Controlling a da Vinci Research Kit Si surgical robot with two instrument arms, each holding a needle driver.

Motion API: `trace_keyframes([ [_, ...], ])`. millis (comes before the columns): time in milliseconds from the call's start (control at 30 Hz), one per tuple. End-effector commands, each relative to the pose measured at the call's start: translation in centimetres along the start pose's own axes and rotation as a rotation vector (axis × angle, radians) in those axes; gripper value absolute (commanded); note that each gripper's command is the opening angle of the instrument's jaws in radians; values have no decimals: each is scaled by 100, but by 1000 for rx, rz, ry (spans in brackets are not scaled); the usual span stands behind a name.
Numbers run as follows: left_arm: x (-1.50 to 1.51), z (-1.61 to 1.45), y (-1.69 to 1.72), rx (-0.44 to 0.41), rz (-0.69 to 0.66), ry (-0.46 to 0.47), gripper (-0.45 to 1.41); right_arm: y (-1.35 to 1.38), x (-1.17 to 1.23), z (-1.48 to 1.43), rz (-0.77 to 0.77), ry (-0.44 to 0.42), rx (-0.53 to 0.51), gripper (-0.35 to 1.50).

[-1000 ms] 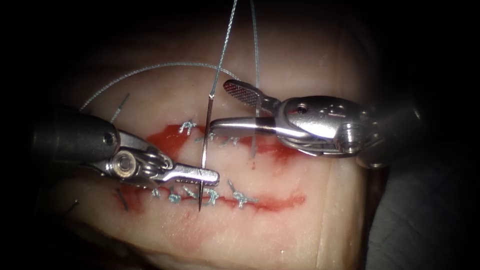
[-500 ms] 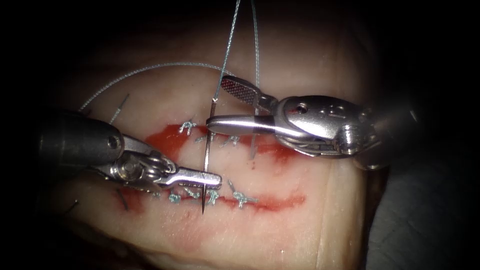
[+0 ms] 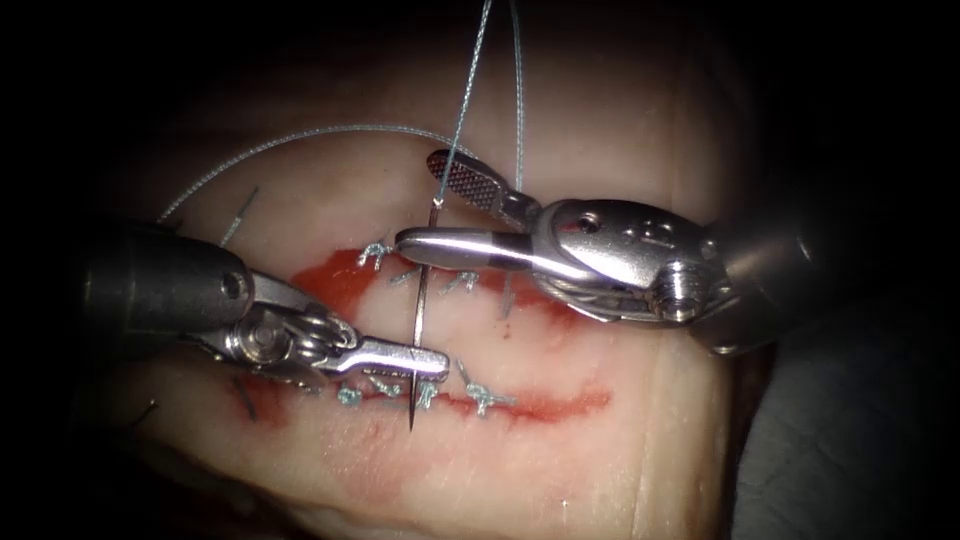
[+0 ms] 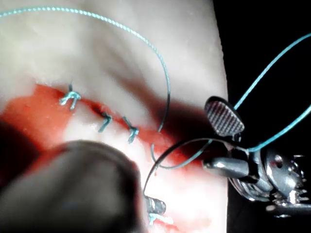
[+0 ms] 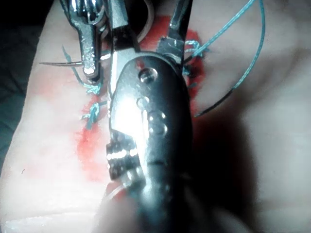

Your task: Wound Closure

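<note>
Right tool [image 3: 425,205] nearer needle [image 3: 418,320].

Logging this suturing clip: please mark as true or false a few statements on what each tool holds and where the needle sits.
1. The left arm's pincer grips the thin curved steel needle near its pointed end. True.
2. The right arm's pincer is clamped on the needle. False: its jaws stand open around the needle's thread end, holding nothing.
3. The needle's tip is buried in the pale pork tissue. False: the whole needle lies clear above it.
4. The grey-blue thread runs upward from the needle's blunt end. True.
</note>
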Motion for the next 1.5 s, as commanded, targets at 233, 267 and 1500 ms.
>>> trace_keyframes([
  [233, -3, 5, 3, 0, 1, 8, -45, -2, 9, 9, -5, -1, -1, 88],
  [267, -3, 5, 3, 0, 1, 8, -45, -2, 9, 9, -5, 1, -4, 78],
  [1500, -49, -38, -36, 76, 670, -220, 17, -39, -8, -47, -230, -43, 82, -35],
])
